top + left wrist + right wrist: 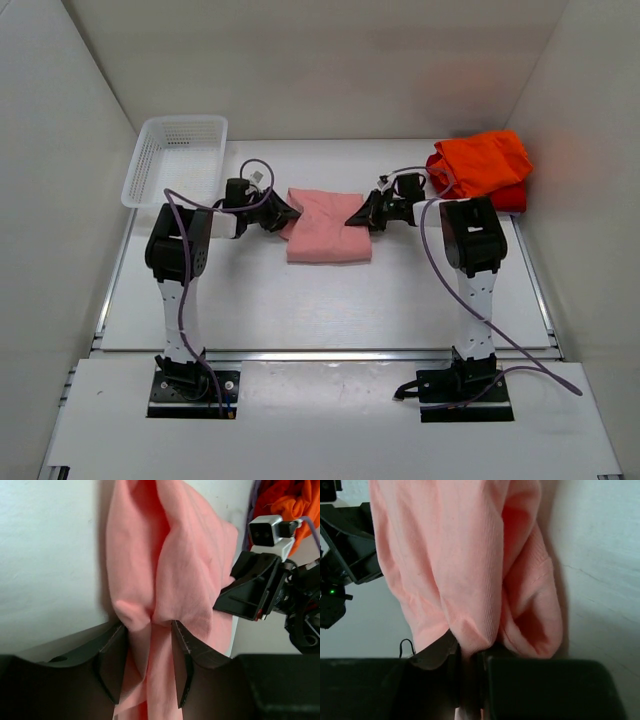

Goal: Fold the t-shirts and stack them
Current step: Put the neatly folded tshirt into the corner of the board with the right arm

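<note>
1. The salmon-pink soft cloth t-shirt sits folded into a rough rectangle on the white table.
2. Left hand is opening at the shirt's left edge, with cloth bunched between its fingers.
3. Right hand has the right edge, a fold squeezed tight in its grip.
4. Behind and well to the right of the pink shirt, a crumpled bright orange t-shirt lies on a red t-shirt.
5. A white plastic mesh basket stands well to the rear-left. White table surface runs from the pink shirt's near edge to the arm bases.

A salmon-pink shirt, an orange shirt, a seemingly red shirt, white basket.
</note>
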`<state>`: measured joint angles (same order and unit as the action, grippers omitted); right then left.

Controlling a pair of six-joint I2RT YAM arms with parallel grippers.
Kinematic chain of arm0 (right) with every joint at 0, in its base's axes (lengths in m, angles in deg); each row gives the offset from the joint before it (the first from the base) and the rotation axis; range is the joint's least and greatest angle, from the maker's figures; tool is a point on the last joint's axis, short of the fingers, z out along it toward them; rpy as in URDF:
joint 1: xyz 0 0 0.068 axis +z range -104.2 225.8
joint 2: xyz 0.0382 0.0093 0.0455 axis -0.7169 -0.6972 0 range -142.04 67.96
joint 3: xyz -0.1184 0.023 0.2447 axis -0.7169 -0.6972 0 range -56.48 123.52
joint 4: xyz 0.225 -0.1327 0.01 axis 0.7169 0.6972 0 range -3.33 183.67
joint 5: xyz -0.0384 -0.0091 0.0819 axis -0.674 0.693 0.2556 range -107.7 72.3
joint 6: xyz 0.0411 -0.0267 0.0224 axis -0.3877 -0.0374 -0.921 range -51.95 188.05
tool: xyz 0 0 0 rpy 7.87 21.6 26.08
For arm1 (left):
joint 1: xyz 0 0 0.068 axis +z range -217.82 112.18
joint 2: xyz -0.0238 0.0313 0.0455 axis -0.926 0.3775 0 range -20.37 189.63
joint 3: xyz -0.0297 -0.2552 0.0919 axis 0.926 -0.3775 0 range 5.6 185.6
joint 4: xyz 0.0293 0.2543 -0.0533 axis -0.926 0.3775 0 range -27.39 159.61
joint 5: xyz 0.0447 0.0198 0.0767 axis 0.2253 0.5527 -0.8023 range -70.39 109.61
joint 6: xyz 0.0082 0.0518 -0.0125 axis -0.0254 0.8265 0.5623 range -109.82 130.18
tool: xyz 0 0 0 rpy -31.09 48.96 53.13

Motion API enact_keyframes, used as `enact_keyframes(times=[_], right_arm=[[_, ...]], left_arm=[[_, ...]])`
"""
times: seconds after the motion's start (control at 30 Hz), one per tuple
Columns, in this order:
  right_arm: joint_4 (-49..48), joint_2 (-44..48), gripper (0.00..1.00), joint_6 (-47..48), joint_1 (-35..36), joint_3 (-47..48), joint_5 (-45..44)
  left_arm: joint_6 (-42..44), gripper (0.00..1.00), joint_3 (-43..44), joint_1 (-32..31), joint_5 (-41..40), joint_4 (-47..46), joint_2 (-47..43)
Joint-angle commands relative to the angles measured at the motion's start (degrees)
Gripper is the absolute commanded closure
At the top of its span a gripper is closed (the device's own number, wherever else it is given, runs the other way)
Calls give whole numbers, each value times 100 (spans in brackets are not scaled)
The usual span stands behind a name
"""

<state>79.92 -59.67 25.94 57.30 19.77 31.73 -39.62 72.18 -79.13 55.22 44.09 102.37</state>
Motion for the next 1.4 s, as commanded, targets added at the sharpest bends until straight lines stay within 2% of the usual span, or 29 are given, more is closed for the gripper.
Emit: enact_keyframes(times=[0.0,0.17,0.23,0.3,0.53,0.67,0.87,1.03,1.17,1.37], right_arm=[[626,27,100,518,-34,381,86],[2281,405,99,2185,-61,1215,-555],[3280,555,100,2846,26,1838,-1423],[3887,660,100,3539,132,2269,-2091],[4944,810,100,4675,106,3474,-3850],[4719,1099,100,4993,176,3502,-4923],[4235,1583,100,5458,-148,3493,-6075],[3882,1593,100,5573,-1052,3870,-5787],[3891,970,99,5512,-1808,4714,-5681],[3741,-94,100,5512,-2521,5812,-5769]], left_arm=[[67,49,-243,225,24,244,-652],[76,48,-427,559,139,384,-1559],[119,47,-515,604,200,411,-1892],[163,47,-611,604,147,481,-2051],[-47,47,-1033,551,288,218,-2219],[-39,47,-1078,595,271,200,-2237],[32,48,-1060,621,271,331,-2228],[50,48,-1095,586,288,288,-2193],[50,48,-1087,577,271,279,-2123],[198,48,-1122,569,262,419,-2087]])
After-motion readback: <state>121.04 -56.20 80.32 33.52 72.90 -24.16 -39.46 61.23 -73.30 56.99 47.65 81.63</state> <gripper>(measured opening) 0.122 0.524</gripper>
